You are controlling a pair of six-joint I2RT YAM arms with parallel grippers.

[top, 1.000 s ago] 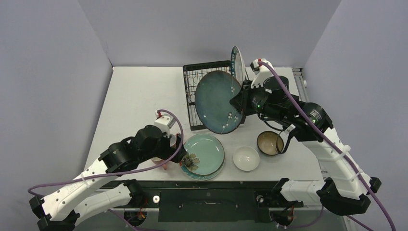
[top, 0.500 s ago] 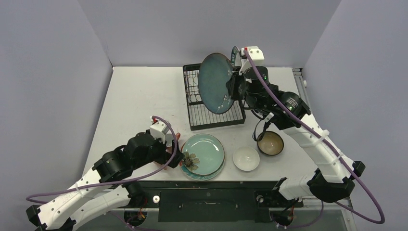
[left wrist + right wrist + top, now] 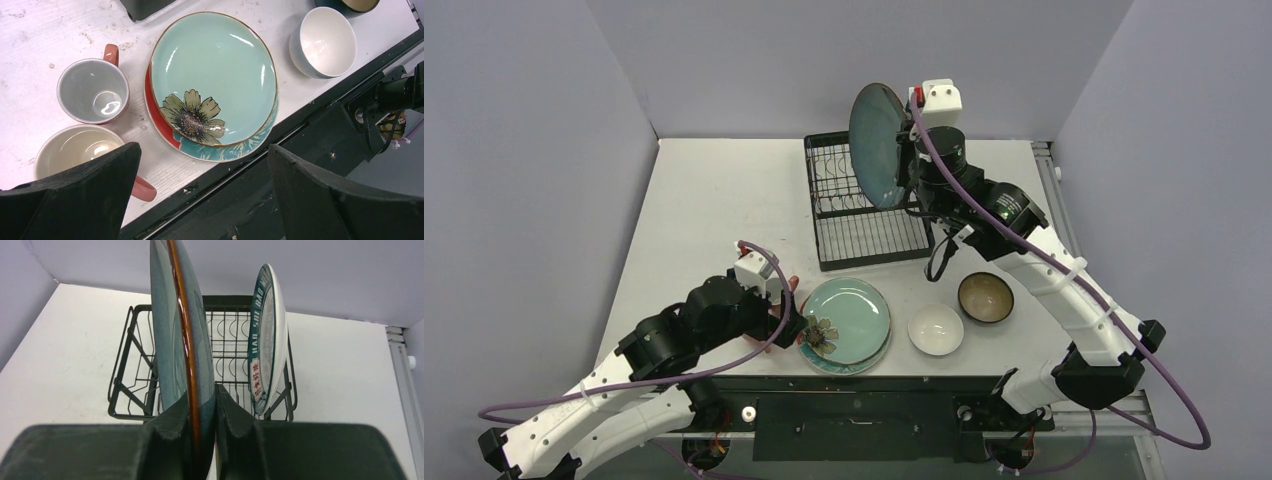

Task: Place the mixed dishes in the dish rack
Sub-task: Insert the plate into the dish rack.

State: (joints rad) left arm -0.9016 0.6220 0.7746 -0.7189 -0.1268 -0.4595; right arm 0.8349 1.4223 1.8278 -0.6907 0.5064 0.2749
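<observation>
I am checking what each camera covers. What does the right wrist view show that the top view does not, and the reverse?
Only the right wrist view shows the lettered plate standing upright in the rack.

Only the top view shows the flower plate, the white bowl and the dark bowl near the front edge.

Both show the teal plate held upright at the rack.
</observation>
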